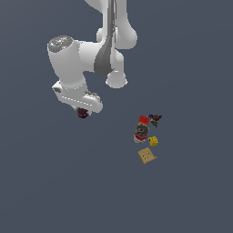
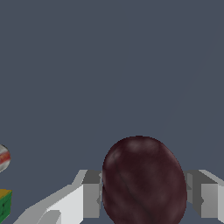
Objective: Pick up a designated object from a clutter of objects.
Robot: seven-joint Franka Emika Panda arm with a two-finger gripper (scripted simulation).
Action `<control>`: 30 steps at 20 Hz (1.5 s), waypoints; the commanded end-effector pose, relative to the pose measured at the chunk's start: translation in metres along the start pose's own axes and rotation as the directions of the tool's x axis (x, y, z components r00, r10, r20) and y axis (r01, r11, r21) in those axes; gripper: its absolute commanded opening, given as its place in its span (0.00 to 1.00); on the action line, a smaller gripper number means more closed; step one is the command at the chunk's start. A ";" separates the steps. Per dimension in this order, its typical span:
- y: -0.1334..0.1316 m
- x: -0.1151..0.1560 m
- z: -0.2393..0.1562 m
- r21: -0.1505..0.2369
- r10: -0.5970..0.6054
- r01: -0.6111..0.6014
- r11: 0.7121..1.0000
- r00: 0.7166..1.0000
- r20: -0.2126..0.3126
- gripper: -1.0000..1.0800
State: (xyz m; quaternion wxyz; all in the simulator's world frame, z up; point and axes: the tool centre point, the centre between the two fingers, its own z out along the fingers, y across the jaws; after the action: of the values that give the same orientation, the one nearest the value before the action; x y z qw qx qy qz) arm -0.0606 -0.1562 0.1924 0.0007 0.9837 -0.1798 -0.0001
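Filling the near part of the wrist view, the dark maroon ball (image 2: 143,181) is sitting between the two fingers (image 2: 89,199) of the tool (image 2: 146,197), one grey finger pad showing on each side of it and pressing against its flanks. Its surface is showing faint ridges and a dull sheen. The tool is closed on the ball as far as the ball's width is allowing, and nothing else is in its hold.

From the exterior view, the white arm (image 1: 86,59) is reaching down from above the frame, and the tool (image 1: 83,112) is carrying the ball (image 1: 82,113) at its tip, only a small dark part of it peeking out below the white hand. Whether the ball is clear of the counter (image 1: 45,191) cannot be told from this angle.

Well apart, toward the exterior view's right, the clutter is lying in a tight group on the counter: a red block (image 1: 144,119), a small multicoloured piece (image 1: 155,119) just beside it, a grey-and-red can (image 1: 141,133) next to the block, a yellow cube (image 1: 154,141) beside the can, and a tan cracker-like tile (image 1: 146,155) at the group's near end (lying flat). At the edge of the wrist view, part of the can (image 2: 3,158) and a corner of a yellow and green piece (image 2: 4,203) are showing.
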 end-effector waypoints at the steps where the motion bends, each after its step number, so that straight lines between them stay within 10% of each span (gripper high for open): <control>1: 0.005 0.009 -0.023 0.000 0.000 0.000 1.000 1.000 0.000 0.00; 30: 0.046 0.097 -0.205 0.001 -0.002 0.002 1.000 1.000 0.000 0.00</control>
State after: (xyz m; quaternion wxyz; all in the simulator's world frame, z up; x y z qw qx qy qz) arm 0.0123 -0.2319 0.3939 0.0002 0.9838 -0.1790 -0.0002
